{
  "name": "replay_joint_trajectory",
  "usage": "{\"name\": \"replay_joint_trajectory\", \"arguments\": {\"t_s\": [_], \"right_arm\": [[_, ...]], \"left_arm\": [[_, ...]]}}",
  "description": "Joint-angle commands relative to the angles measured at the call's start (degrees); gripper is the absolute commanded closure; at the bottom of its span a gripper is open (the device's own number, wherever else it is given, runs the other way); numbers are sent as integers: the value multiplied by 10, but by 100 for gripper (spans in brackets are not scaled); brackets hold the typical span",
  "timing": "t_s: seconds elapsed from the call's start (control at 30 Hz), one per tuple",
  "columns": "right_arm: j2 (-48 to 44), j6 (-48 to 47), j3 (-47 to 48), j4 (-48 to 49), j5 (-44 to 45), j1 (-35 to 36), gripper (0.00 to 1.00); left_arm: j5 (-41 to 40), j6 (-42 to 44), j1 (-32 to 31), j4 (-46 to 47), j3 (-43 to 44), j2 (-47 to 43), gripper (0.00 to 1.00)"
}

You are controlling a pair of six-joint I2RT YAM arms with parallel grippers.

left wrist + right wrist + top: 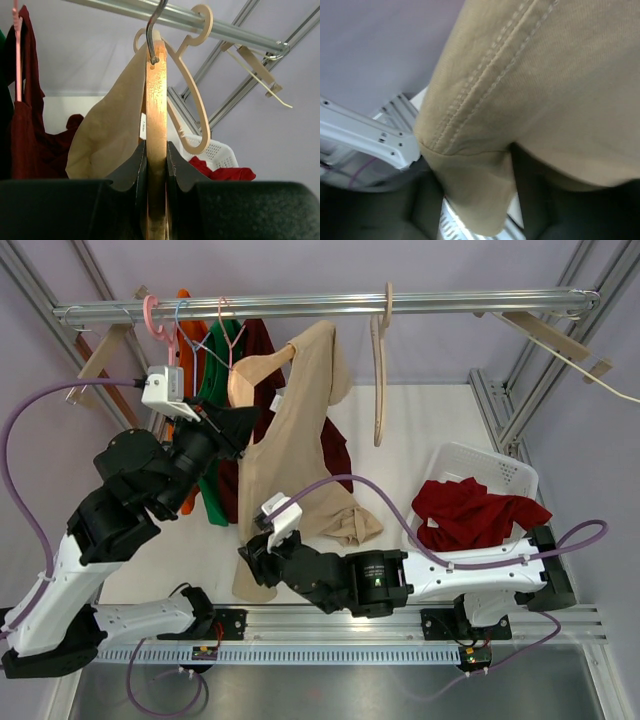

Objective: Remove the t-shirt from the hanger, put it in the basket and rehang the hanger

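A tan t-shirt (pixel 300 430) hangs from a wooden hanger (pixel 250 370) in front of the metal rail (pixel 330 305); one shoulder is still on the hanger. My left gripper (pixel 240 422) is shut on the hanger's bare arm. In the left wrist view the hanger (pixel 156 110) stands edge-on between the jaws of my left gripper (pixel 156 150), with the shirt (pixel 107 135) draped to its left. My right gripper (pixel 256 558) is low at the shirt's bottom left corner. In the right wrist view the hemmed corner of the shirt (pixel 480 195) sits between the fingers of my right gripper (pixel 479 210).
A white basket (pixel 495 462) at the right holds a red garment (pixel 478 512). An empty wooden hanger (pixel 380 370) hangs right of the shirt. Dark red (pixel 262 345), green (pixel 215 370) and orange (pixel 186 350) garments hang at the left. Slanted frame struts stand at both ends.
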Motion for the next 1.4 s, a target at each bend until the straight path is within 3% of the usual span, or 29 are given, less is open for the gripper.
{"name": "replay_joint_trajectory", "arguments": {"t_s": [0.0, 0.07, 0.1, 0.2, 0.27, 0.43, 0.63, 0.77, 0.97, 1.2, 1.37], "right_arm": [[9, 26, 27, -5, 76, 16, 62], [10, 27, 27, 2, 78, 28, 84], [10, 24, 27, 1, 80, 34, 88], [11, 25, 34, -16, 94, 65, 89], [8, 31, 29, -29, 99, 93, 99], [-7, 66, -21, -20, 56, 143, 100], [-19, 152, -100, -63, 40, 164, 100], [-101, 158, -117, -156, 146, 159, 100], [-241, 27, -119, -153, 99, 52, 100], [-238, -99, -65, -114, 34, -75, 100], [-234, -148, -61, -77, -162, -207, 97]], "left_arm": [[-28, -17, -3, 64, 43, -11, 100], [-36, -9, -3, 66, 53, -9, 100], [-38, -5, -3, 66, 56, -8, 100], [-51, 26, -3, 92, 59, -4, 100], [-58, 53, -3, 118, 68, -1, 100], [-51, 105, -3, 128, 135, 24, 100], [26, 83, -3, 1, 300, 45, 100], [64, 37, -3, -98, 239, -34, 100], [97, -5, -3, -173, 111, -177, 100], [200, -28, 1, -174, 19, -259, 100], [278, -26, 16, -173, 9, -273, 100]]}}
